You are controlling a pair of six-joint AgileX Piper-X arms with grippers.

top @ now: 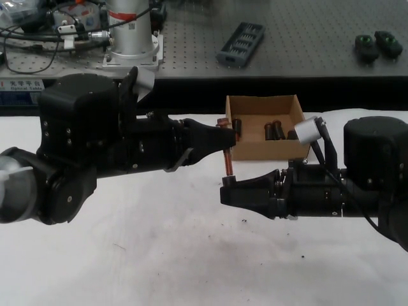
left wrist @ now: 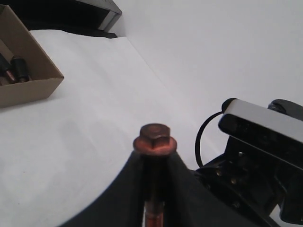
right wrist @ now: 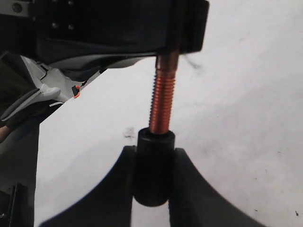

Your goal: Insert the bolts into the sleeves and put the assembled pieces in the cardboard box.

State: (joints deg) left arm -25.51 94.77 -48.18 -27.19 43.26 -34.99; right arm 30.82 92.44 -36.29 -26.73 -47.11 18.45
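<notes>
The left gripper (left wrist: 155, 157) is clamping the copper bolt (left wrist: 155, 140) just under its head. In the high view its shank is pointing toward six o'clock, where the right gripper (right wrist: 152, 156) is pinching the black sleeve (right wrist: 152, 182) with the tip meeting the bore. If the shank is leaning, the threads may be catching the rim and levering the sleeve loose. The sleeve wall is hiding how deep the tip is sitting. The cardboard box (top: 268, 150) is sitting at one o'clock, holding dark pieces (top: 274, 131).
</notes>
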